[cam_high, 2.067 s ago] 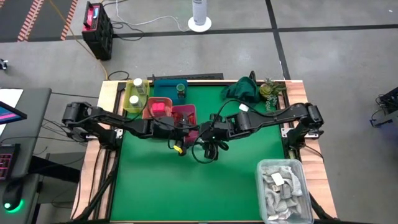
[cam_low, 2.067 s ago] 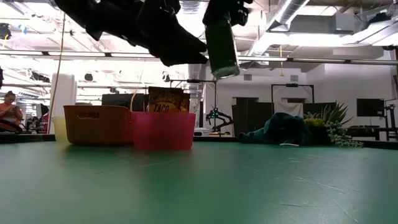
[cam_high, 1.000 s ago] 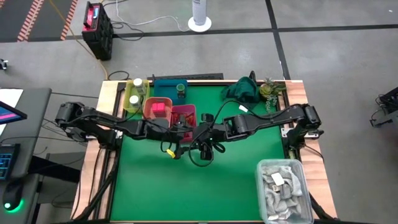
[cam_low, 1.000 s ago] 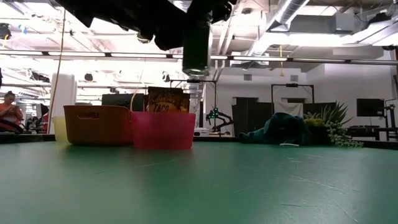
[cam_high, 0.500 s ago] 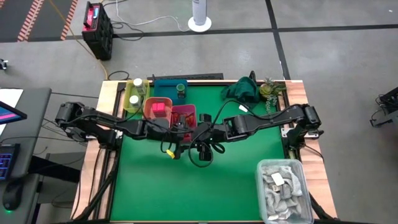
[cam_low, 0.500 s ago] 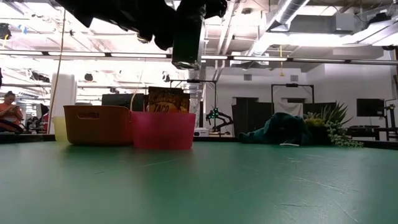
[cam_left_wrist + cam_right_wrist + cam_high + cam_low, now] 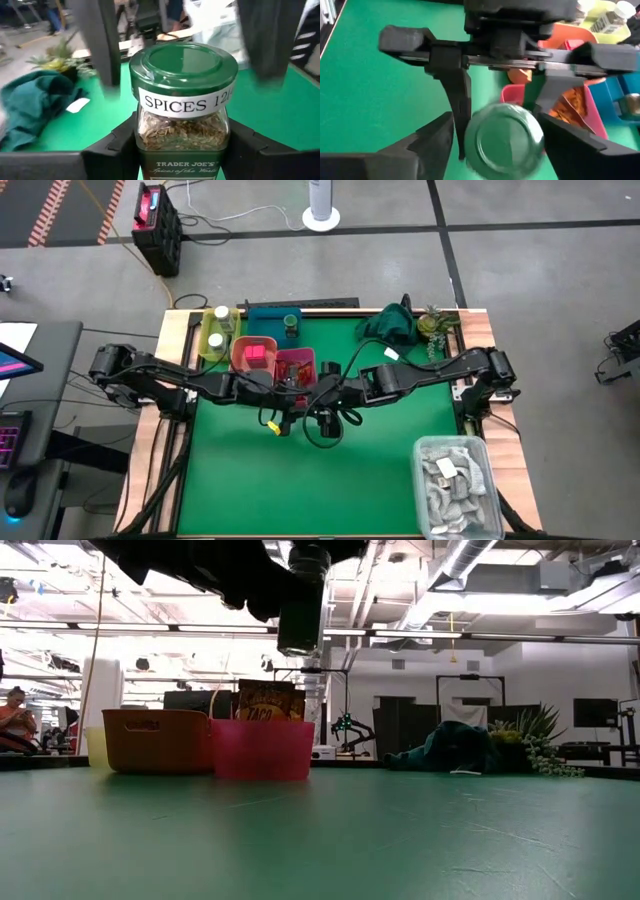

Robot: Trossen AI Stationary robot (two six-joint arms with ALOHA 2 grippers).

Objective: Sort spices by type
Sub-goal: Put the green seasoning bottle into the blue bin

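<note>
**Inspector A:** State of the left tool (image 7: 181, 156)?

**Inspector B:** It is pinching the jar (image 7: 182, 100) low on the glass body, held clear above the desk.

**A:** Jar's attitude?

**B:** Upright, long axis vertical, with the green lid on top.

**A:** And the right tool (image 7: 497, 125)?

**B:** It is directly above the jar, pointing down. Its fingers are spread to either side of the lid, with a slight gap showing, so I judge it is not gripping.

**A:** Destination?

**B:** Probably the blue bin (image 7: 262, 318), beyond the left tool, which holds a matching jar (image 7: 291, 323). The left arm is the nearer one.
</note>
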